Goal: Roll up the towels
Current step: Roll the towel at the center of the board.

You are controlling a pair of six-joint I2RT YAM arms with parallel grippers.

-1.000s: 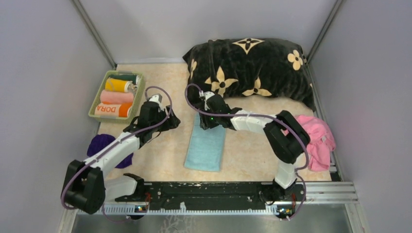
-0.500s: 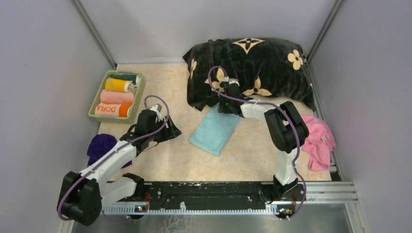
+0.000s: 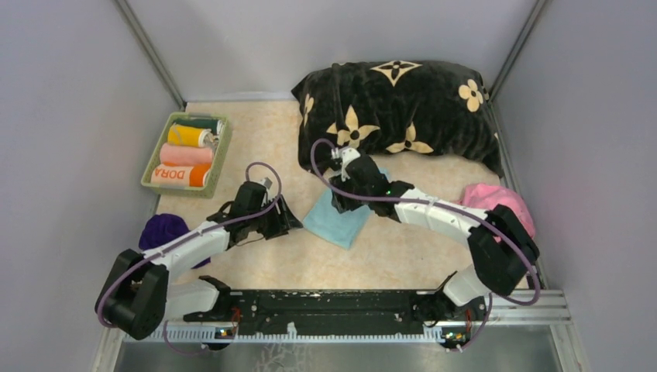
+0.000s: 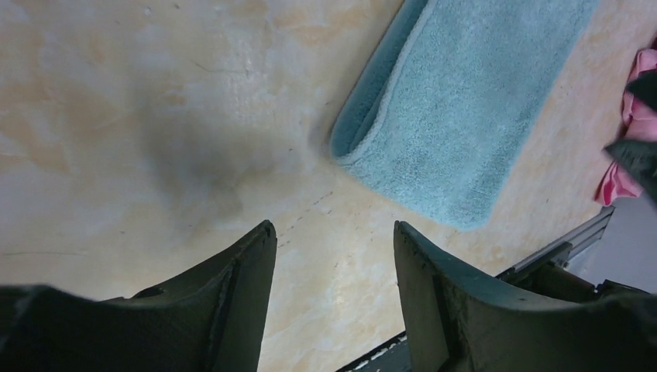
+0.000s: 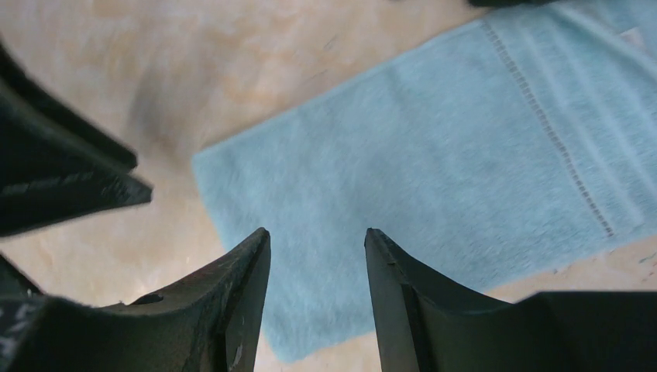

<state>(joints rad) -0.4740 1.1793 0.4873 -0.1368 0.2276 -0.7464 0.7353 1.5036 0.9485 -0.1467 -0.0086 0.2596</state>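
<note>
Overhead first: find the light blue towel point(image 3: 341, 229) lying folded flat on the counter point(image 3: 256, 139), just before the black cushion point(image 3: 403, 101), right gripper point(image 3: 339, 204) over its far end, left gripper point(image 3: 288, 225) near its edge. Left wrist: spread, empty, above bare counter near the towel's folded edge. Right wrist: spread, empty, over the cloth. Likely light, limp, slightly clingy; best pinched at a short end, both layers together.

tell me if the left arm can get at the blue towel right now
Probably yes. The left gripper hangs open just beside the light blue towel, with only bare table between them. The right gripper hovers open over the same towel, so the two could crowd each other.
</note>
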